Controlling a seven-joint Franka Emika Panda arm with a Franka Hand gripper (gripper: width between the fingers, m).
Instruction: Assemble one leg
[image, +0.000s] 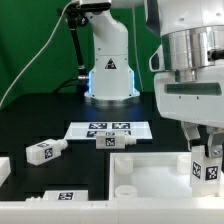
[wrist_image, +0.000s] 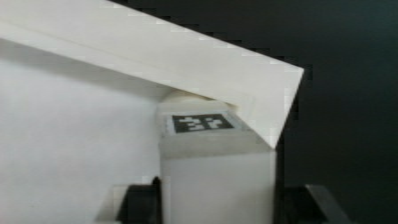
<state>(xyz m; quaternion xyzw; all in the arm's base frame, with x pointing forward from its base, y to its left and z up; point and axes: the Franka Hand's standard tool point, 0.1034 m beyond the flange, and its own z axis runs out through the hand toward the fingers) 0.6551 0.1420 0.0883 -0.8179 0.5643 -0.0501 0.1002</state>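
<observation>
My gripper (image: 206, 150) is shut on a white leg (image: 207, 170) with a black-and-white tag facing the camera. It holds the leg upright at the corner of the white tabletop (image: 150, 176), on the exterior view's right. In the wrist view the leg (wrist_image: 214, 150) runs between my dark fingers (wrist_image: 139, 200), its tagged end up against the tabletop's raised corner wall (wrist_image: 178, 60). My gripper (wrist_image: 228, 205) closes on the leg's sides. I cannot tell whether the leg's end is seated in the corner.
Two loose legs lie on the black table, one (image: 45, 150) left of centre and one (image: 115, 141) in front of the marker board (image: 108, 128). Another tagged part (image: 62, 197) lies at the front. The robot base (image: 108, 75) stands behind.
</observation>
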